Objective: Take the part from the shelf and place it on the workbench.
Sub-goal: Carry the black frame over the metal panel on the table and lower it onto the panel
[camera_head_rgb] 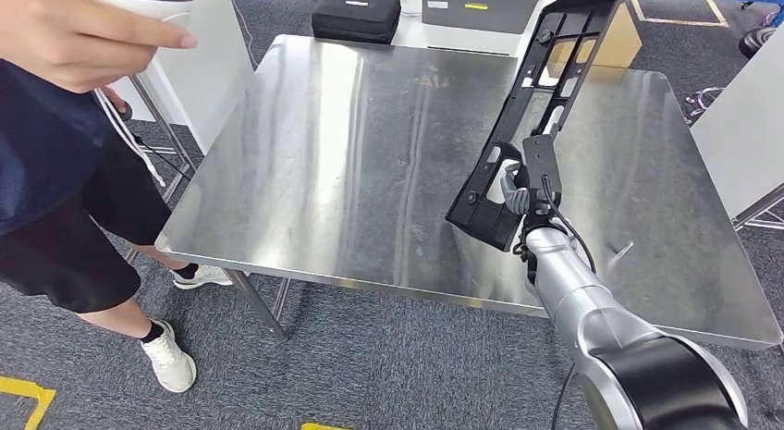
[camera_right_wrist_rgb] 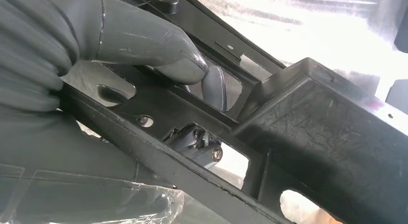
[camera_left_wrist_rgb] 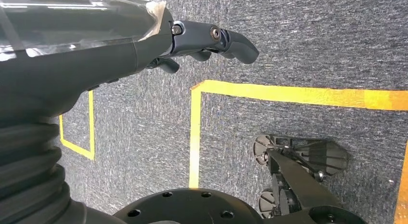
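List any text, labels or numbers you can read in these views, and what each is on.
None can be read.
Yellow label on the grey box behind the workbench: too small and blurred.
Black part in the right hand: no visible marking.
Yellow floor tape: plain lines, no text.

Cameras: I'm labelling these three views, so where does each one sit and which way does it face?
Head view: high on the body, looking down at the steel table; right arm shows.
Left wrist view: behind the left robot hand, facing carpet.
Right wrist view: behind the right robot hand, on the black part.
Head and right wrist views share that part.
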Robot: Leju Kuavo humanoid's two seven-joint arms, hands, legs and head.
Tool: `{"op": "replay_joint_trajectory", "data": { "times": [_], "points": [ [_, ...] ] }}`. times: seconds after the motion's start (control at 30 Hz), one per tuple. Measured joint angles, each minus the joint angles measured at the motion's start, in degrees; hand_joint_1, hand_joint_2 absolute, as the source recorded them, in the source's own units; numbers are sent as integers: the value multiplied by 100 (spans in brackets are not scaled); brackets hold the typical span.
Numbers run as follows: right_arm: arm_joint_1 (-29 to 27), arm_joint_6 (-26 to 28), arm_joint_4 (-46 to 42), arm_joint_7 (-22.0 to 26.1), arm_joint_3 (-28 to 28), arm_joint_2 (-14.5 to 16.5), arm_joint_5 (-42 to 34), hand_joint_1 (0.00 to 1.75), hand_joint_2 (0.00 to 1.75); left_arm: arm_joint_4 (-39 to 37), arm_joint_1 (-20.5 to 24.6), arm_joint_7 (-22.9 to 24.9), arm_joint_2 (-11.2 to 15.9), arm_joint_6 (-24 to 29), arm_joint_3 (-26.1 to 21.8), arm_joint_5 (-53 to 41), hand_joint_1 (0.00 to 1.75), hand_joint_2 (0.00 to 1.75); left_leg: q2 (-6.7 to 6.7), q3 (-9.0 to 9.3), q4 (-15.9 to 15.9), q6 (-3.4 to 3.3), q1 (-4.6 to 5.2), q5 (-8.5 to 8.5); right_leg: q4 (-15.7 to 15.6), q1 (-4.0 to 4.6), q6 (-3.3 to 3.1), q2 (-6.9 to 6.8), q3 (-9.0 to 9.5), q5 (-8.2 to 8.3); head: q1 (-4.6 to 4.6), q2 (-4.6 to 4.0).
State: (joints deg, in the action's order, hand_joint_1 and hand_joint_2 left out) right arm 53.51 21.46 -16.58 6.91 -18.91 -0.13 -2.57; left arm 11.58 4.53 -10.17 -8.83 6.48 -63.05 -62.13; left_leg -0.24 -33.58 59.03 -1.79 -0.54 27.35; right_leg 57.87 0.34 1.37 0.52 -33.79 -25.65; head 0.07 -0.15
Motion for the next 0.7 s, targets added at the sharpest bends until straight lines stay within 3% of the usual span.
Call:
{"op": "replay_joint_trajectory", "data": {
  "times": [0.07, 0.2, 0.7],
  "points": [
    [0, -72, 2, 33, 10, 1, 18, 175, 175, 0, 0, -23, 1, 2, 1, -7, 0, 175, 0, 0, 0, 0, -1, 0, 0, 0, 0, 0, 1, 0, 0, 0],
    [-1, -208, 5, 92, 24, 7, 68, 0, 0, 0, 0, -33, 2, 16, -1, 6, 0, 175, 2, 3, -1, 0, -1, 0, 0, 1, 0, 0, 3, 0, 1, 0],
    [-79, -334, 60, 137, 25, 103, 196, 0, 0, 0, 5, 57, 1, 170, -4, 49, 0, 175, 2, -1, -2, 0, -1, 0, 0, 1, 0, 2, -1, 0, 0, 0]
  ]
}}
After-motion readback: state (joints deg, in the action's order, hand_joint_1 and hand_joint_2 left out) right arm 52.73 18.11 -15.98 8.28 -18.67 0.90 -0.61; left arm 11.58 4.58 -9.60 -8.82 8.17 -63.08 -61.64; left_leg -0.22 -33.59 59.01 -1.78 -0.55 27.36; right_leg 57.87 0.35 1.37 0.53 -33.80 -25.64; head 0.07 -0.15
